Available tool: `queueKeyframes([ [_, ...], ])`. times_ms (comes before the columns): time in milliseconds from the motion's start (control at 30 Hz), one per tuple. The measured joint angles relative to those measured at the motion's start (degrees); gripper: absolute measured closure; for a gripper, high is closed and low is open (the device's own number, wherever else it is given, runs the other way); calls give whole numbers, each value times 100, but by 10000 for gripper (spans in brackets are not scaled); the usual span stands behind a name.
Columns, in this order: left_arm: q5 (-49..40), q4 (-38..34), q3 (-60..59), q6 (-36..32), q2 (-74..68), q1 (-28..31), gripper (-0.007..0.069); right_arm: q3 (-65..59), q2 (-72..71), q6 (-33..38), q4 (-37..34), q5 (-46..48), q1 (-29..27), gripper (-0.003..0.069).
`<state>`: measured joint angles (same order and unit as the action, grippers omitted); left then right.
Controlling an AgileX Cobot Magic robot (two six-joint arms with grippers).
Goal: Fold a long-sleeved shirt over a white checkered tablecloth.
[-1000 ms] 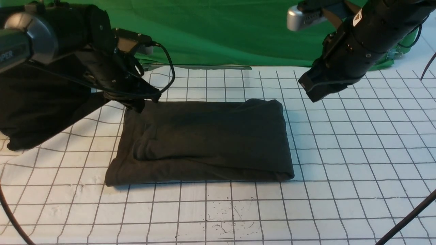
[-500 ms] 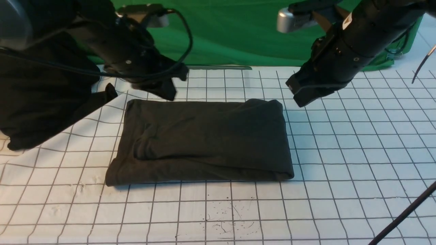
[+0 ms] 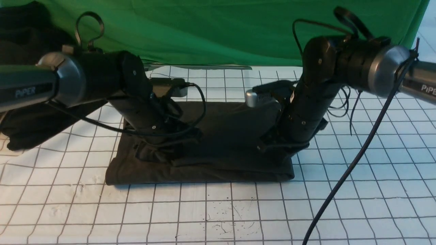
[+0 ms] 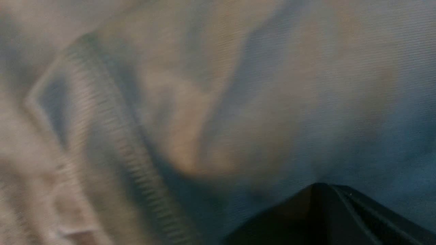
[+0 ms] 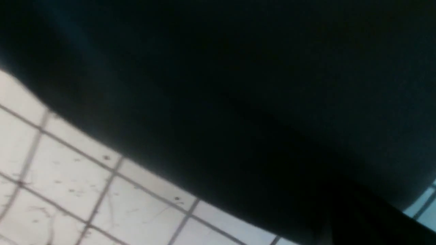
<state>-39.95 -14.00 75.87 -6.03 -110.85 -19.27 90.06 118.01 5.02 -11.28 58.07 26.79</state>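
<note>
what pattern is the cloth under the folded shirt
White tablecloth with a thin dark grid of squares, clearest in the front view.

Green cloth [image 3: 218, 30] hangs as the backdrop, full width, a few soft creases. Thin dark strip [image 3: 204, 67] runs right along the green cloth's lower edge, about mid-width; can't tell what it is. Black heap of cloth [image 3: 37, 126], shapeless and with no print, sits in front of the green cloth's left end, and its top covers that corner. Pale bit of floor [image 3: 430, 34] shows just past the green cloth's right edge.
</note>
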Motion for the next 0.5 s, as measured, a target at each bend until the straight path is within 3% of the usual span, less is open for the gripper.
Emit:
queueKeyframes([
  [333, 37, 469, -232, 225, 417, 15, 630, -294, -357, -236, 290, -218, -95, 659],
  [500, 167, 338, -232, 290, 816, 10, 630, -287, -881, 193, -480, -511, -62, 659],
])
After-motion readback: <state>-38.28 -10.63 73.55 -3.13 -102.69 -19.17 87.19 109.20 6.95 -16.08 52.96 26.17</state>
